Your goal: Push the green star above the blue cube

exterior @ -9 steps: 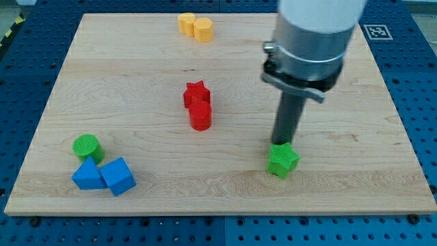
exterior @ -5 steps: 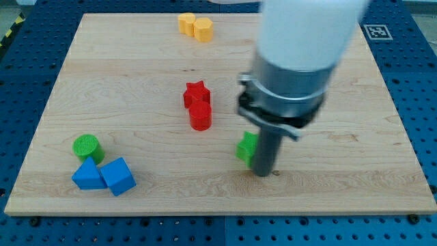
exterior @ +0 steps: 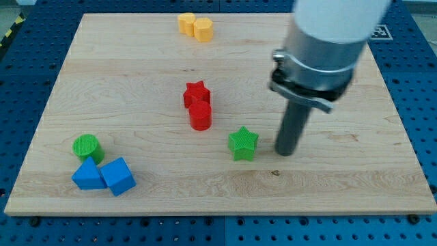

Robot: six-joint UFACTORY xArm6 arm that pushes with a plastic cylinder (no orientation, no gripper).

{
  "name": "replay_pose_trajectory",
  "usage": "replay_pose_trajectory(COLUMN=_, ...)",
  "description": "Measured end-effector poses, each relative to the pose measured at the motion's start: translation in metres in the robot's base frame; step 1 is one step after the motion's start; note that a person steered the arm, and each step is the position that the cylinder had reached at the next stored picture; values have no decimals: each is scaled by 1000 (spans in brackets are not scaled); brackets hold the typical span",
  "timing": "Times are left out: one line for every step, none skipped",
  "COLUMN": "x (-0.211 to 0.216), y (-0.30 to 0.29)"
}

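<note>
The green star point(exterior: 243, 143) lies on the wooden board point(exterior: 355, 171), right of centre and a little below the red blocks. The blue cube point(exterior: 118, 175) sits at the lower left, touching a blue triangular block point(exterior: 87, 174). My tip point(exterior: 285, 152) rests on the board just to the right of the green star, with a small gap between them. The star is far to the right of the blue cube.
A green cylinder point(exterior: 87, 147) stands just above the blue blocks. A red star point(exterior: 196, 93) and a red cylinder point(exterior: 201, 116) touch each other near the centre. Two yellow blocks point(exterior: 195, 26) lie at the top edge.
The green star has slid left and slightly up from the lower right. My tip swept left behind it, then drew back to the right, leaving a gap.
</note>
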State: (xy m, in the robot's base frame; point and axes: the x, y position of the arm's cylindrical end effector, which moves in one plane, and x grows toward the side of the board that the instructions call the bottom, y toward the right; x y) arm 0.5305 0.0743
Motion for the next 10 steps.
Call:
replay_pose_trajectory(x=0, y=-67)
replay_pose_trajectory(x=0, y=-109)
replay_pose_trajectory(x=0, y=-110)
replay_pose_trajectory(x=0, y=-124)
replay_pose_trajectory(x=0, y=-167)
replay_pose_trajectory(x=-3, y=-179)
replay_pose_trajectory(x=-23, y=-170)
replay_pose_trajectory(x=-35, y=-173)
replay_pose_trajectory(x=-34, y=-190)
replay_pose_trajectory(x=-26, y=-205)
